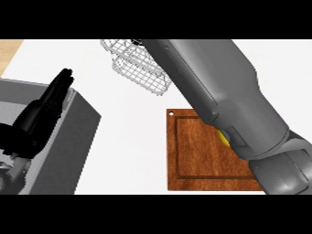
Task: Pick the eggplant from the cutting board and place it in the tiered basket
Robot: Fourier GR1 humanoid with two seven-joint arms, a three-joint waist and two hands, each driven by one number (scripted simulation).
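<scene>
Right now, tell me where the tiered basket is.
In the head view the white wire tiered basket stands at the counter's far side, just beyond the cutting board's far left corner, partly hidden behind the right forearm.

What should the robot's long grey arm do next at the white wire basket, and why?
Probably lower a little over the white wire tiered basket and let go there. The right grey forearm stretches from the brown wooden cutting board to the basket, hiding its hand. No eggplant shows on the board, so it is likely being carried, though I cannot see it.
</scene>
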